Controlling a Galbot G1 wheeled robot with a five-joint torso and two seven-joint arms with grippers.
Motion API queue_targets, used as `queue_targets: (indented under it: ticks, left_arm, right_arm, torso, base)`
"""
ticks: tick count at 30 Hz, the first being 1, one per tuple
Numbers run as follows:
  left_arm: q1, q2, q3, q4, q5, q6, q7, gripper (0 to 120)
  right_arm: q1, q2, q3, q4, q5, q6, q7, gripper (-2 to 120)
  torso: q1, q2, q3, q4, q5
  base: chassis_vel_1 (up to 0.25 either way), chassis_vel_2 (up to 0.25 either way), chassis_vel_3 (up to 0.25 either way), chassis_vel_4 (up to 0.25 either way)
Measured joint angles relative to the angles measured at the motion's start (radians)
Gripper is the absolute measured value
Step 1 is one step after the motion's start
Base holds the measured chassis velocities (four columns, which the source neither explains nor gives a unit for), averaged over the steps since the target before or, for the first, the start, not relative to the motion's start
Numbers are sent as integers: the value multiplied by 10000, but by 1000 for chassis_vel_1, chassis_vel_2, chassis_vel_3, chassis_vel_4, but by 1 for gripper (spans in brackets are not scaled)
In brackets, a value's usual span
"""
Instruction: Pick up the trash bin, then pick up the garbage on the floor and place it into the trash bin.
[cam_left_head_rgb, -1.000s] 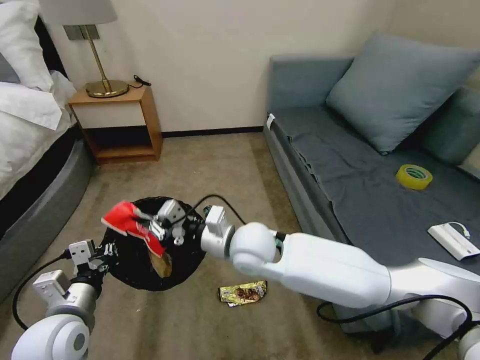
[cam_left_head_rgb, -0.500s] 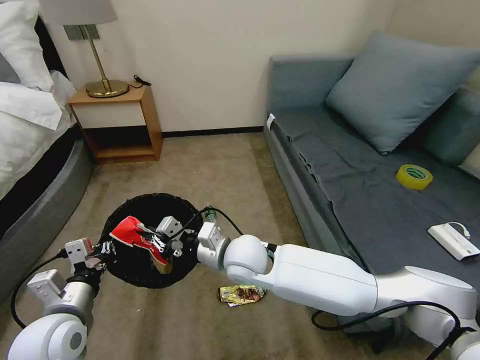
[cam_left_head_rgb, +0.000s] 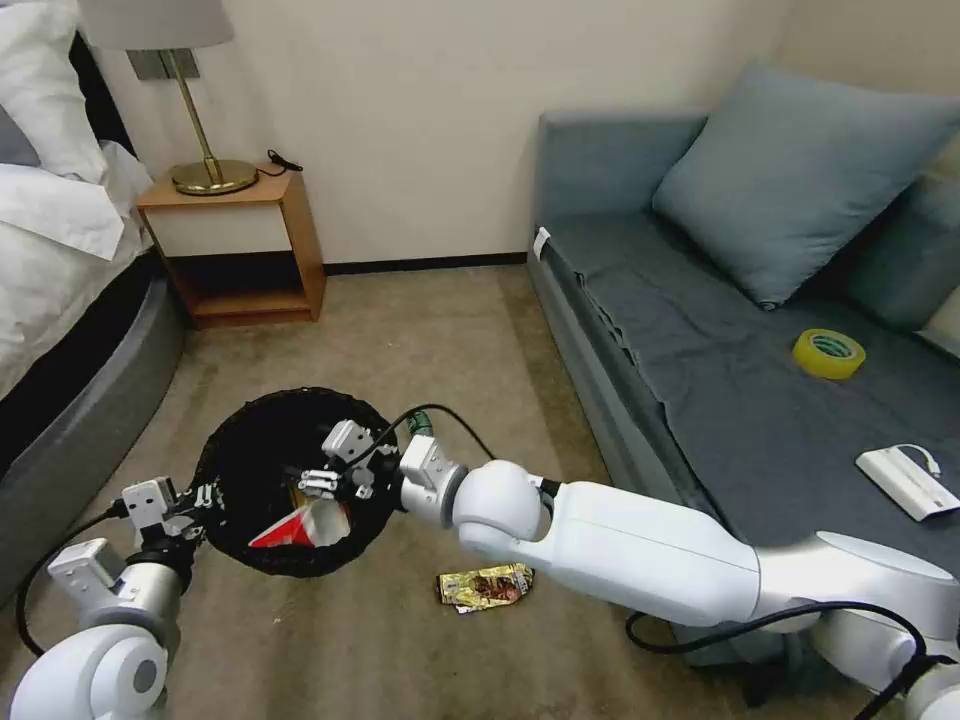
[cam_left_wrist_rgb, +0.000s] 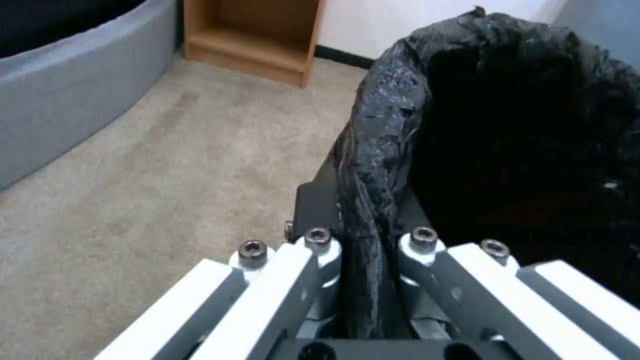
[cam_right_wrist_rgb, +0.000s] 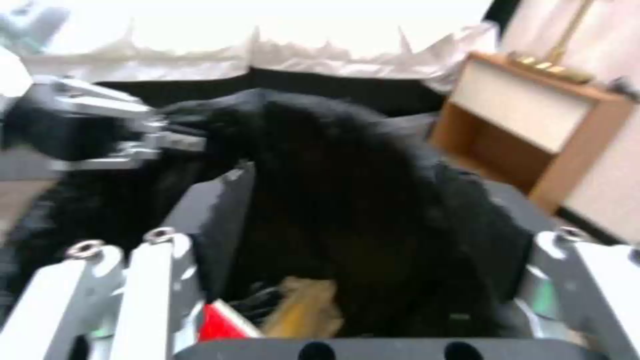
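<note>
The left claw (cam_left_wrist_rgb: 363, 260) was clamped on the trash bin (cam_left_head_rgb: 262, 450) rim at nine o'clock, holding it up. The right claw (cam_left_head_rgb: 318, 482) hung spread above the red-and-white snack packet (cam_left_head_rgb: 300, 525) inside. A gold-brown wrapper (cam_left_head_rgb: 486, 587) lay on the floor at five o'clock.

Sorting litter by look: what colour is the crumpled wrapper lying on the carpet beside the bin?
Shiny gold-brown wrapper, clearest in the head view.

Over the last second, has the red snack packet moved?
Yes. The red snack packet has dropped from the right gripper, whose jaws are now open, down into the trash bin, which the left gripper holds by its rim.
</note>
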Motion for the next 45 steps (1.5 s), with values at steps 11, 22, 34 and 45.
queue_targets:
  ticks: [11, 22, 34, 45]
  left_arm:
    - [22, 116, -838, 507, 164, -301, 97, 4]
    - [37, -5, -620, 404, 645, -404, 201, 4]
    - [198, 79, -760, 245, 556, -432, 334, 4]
    - [100, -29, -667, 379, 707, -432, 352, 4]
  right_arm:
    - [-2359, -1940, 2437, -822, -711, 139, -412, 100]
    - [-4154, -2370, 3613, -3266, -424, 365, -3712, 100]
    - [-4406, -1436, 4444, -6752, 202, 478, -6909, 100]
    - [-4419, -111, 4997, -9317, -495, 1259, -8276, 100]
  torso:
    - [-1, -1, -1, -3, 2]
    - [0, -1, 0, -2, 0]
    - [-1, 0, -1, 2, 0]
    - [0, -1, 1, -8, 1]
  base:
    - [0, 0, 0, 0]
    - [0, 0, 0, 0]
    - [0, 0, 0, 0]
    - [0, 0, 0, 0]
